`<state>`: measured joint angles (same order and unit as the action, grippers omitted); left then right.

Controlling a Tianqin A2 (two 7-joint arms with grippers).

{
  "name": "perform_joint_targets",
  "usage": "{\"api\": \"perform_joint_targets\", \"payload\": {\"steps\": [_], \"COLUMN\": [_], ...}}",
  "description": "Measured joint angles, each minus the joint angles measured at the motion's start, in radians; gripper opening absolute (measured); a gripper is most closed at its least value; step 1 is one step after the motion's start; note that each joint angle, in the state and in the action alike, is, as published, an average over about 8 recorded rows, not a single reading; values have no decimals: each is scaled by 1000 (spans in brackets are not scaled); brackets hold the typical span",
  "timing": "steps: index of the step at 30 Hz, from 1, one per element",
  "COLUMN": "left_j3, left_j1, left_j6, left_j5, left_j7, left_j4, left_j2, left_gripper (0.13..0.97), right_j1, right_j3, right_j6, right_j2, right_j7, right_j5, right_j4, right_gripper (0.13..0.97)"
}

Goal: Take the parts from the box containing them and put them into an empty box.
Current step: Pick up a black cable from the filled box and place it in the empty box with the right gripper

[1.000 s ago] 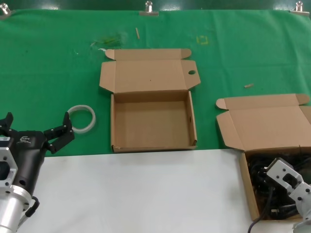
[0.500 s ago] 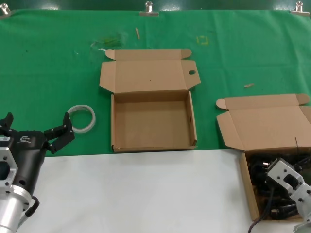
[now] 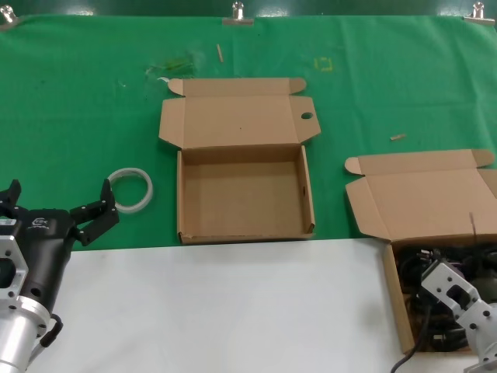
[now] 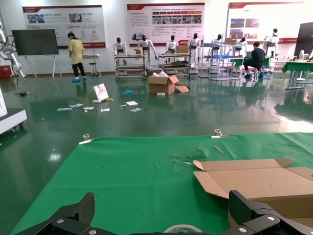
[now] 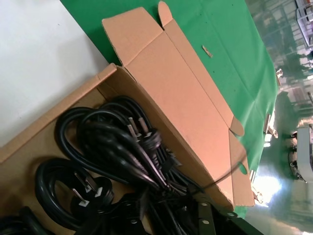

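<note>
The empty box (image 3: 184, 198) stands open at the table's middle, its lid flap showing a small round hole (image 3: 306, 116). The box containing the parts (image 3: 390, 286) lies open at the near right, filled with black power cords (image 5: 122, 147). My right gripper (image 3: 444, 298) is down inside this box. In the right wrist view, the right gripper (image 5: 166, 215) has its fingers (image 5: 204, 215) apart, with cords lying between them. My left gripper (image 3: 54, 203) is open and empty at the near left. In the left wrist view, the left gripper (image 4: 166, 220) holds nothing.
A white plastic ring (image 3: 130, 190) lies on the green cloth between the left gripper and the empty box, and shows in the left wrist view (image 4: 182, 228). A white table surface (image 3: 233, 303) fills the near side. Small scraps lie on the far cloth.
My right gripper has sunk lower and a little nearer into the box of cords. The left arm and both boxes have not moved.
</note>
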<state>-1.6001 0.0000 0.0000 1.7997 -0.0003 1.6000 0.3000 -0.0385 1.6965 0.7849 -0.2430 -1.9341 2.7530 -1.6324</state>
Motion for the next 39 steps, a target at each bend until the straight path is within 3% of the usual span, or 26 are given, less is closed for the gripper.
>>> {"api": "perform_joint_targets", "payload": {"steps": [8,17,29,39], "left_j3": [0,0,0,0], "left_j1": [0,0,0,0], "left_j6": [0,0,0,0], "left_j5": [0,0,0,0], "left_j7": [0,0,0,0], "left_j4": [0,0,0,0], "left_j2": [0,0,0,0], "left_gripper": [965,965,965,965], "right_j1": [8,28,46,-16], "right_j3": [-26,-65,-104,25], "right_j6": [-4,-5,32,28], "right_j2": [15,43,85,87], "right_j7": [-23,-48,-104,-24], "right_j5": [0,0,0,0], "right_j4": [-12,-42,-204,-299], "right_gripper": [259,185,143,142]}}
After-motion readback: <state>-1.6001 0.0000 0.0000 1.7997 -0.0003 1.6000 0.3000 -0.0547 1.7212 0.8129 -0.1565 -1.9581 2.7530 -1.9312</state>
